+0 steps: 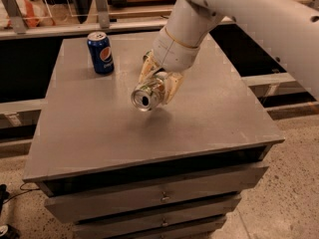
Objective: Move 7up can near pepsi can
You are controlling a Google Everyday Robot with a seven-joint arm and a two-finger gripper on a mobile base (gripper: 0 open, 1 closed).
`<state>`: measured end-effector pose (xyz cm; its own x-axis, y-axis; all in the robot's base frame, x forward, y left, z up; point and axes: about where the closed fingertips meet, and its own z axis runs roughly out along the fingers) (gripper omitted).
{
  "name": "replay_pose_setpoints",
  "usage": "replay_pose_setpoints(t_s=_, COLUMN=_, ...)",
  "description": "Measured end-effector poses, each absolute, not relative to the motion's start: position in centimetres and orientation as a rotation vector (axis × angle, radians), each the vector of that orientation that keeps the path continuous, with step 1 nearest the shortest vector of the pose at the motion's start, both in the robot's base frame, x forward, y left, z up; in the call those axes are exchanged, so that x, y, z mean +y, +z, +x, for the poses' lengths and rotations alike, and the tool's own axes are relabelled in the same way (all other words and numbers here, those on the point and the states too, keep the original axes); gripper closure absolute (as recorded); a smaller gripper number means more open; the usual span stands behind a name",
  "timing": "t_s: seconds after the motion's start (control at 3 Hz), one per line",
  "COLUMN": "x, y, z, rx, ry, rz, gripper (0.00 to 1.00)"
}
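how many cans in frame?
2. pepsi can upright at the table's back left; 7up can on its side, gripped in the tool over the table's middle. Arm may hide more.

dim warm overhead light, soft shadow on table (89, 126) centre under gripper (158, 86) clasping 7up can (147, 94), dark background

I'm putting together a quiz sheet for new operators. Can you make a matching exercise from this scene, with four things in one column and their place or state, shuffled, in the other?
Things
1. 7up can
2. pepsi can
3. gripper
4. drawers

Place or state
A. upright at the back left of the table
B. stacked below the tabletop
C. on its side, top end toward the camera
D. over the middle of the table, clamped on a can

Pairs: 1-C, 2-A, 3-D, 4-B
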<state>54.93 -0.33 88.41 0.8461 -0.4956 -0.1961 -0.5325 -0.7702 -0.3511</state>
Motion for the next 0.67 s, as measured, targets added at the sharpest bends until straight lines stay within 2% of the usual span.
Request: replay_pose_setpoints(t_s=0.67, x=-1.8, y=91.6, z=59.3, rx=1.180, ry=0.271, rz=-2.056, gripper=1.00)
